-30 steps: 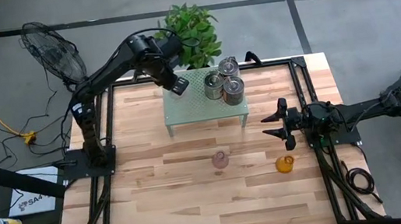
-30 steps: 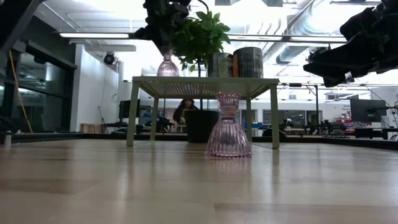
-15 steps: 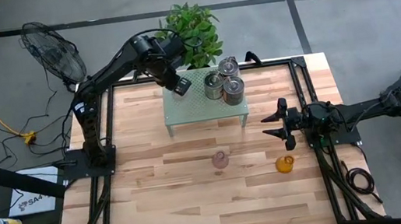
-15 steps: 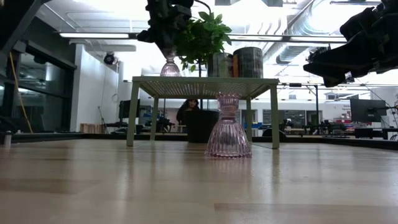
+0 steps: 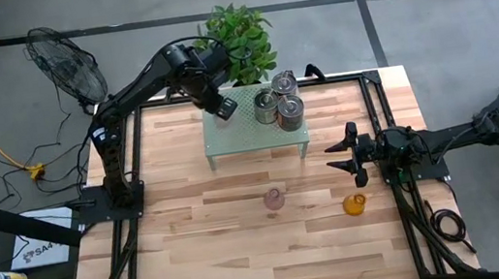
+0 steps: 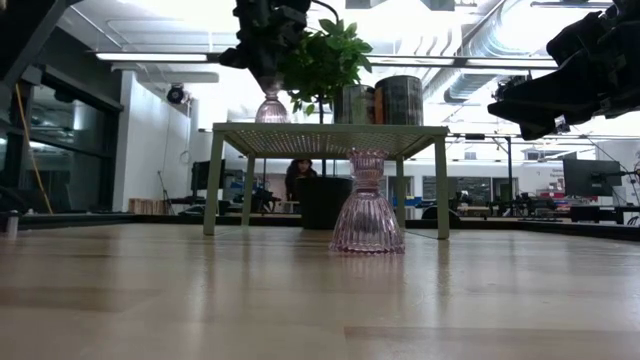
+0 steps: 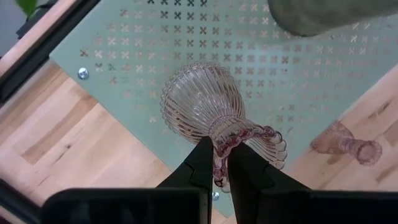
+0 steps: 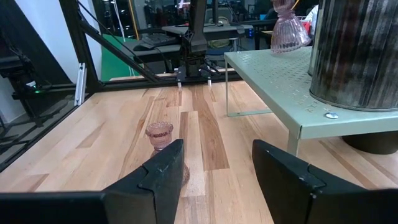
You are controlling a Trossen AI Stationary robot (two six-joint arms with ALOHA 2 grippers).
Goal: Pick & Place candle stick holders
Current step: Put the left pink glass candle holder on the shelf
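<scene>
Pinching a pink holder's rim, left fingers over shelf.

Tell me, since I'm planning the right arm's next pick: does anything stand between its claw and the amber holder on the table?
Nothing visible does. The right claw hangs open above bare wood, and the amber-orange glass candle holder stands apart nearby, with only tabletop between. The green perforated metal shelf lies off to the side.

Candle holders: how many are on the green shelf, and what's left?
Done: no holders stand yet on the green shelf. In hand: the left claw is shut on a pink holder's rim over the shelf. Left: another pink holder and the amber one on the table; the right claw waits open.
</scene>
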